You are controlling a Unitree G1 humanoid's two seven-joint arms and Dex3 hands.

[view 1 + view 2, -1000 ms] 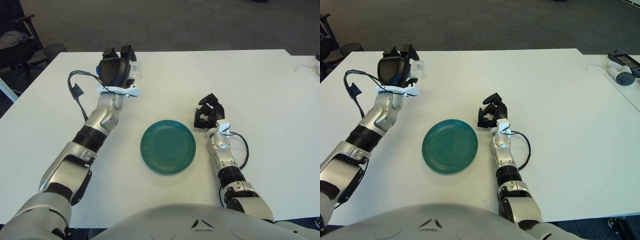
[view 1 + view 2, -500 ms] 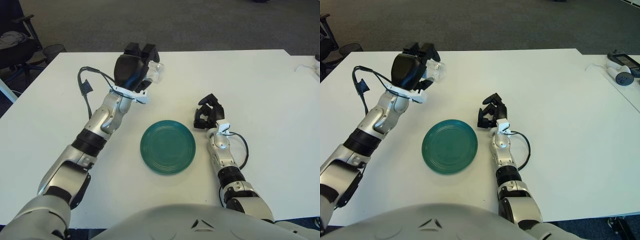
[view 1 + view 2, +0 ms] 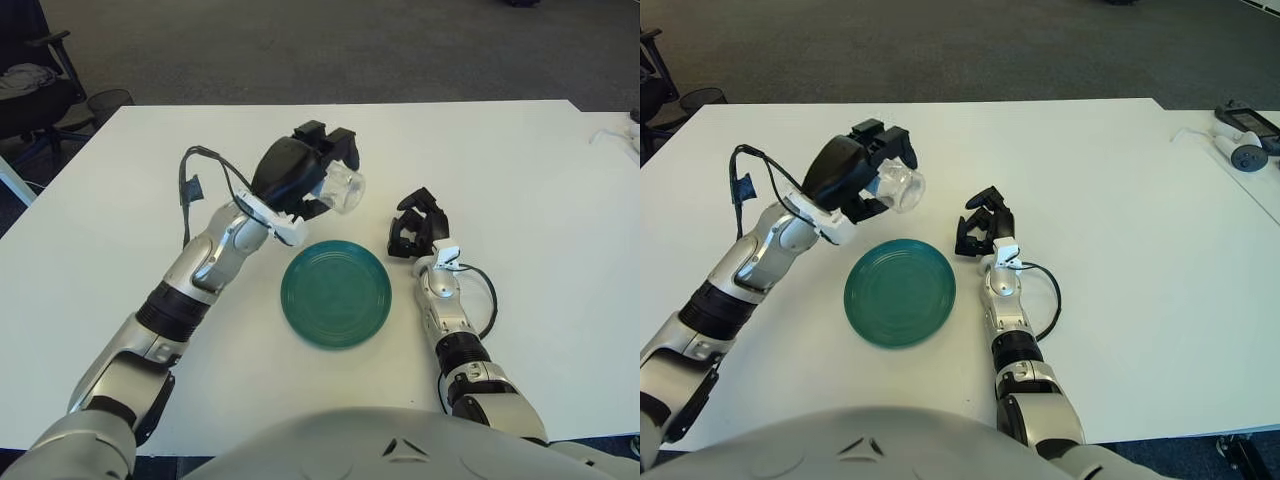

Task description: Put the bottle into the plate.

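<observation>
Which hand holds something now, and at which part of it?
The left hand holds the clear bottle around its body; its end sticks out. The right hand holds nothing.

From my seat the green plate [image 3: 336,293] lies bare on the white table [image 3: 520,180], open from above and from the near side; my left hand [image 3: 300,180], closed around the clear bottle [image 3: 343,189], hangs in the air above the plate's far-left rim, nothing between them. The right hand [image 3: 415,232] shows just beside the plate's right edge, narrowing that side; the table's far half is open.
</observation>
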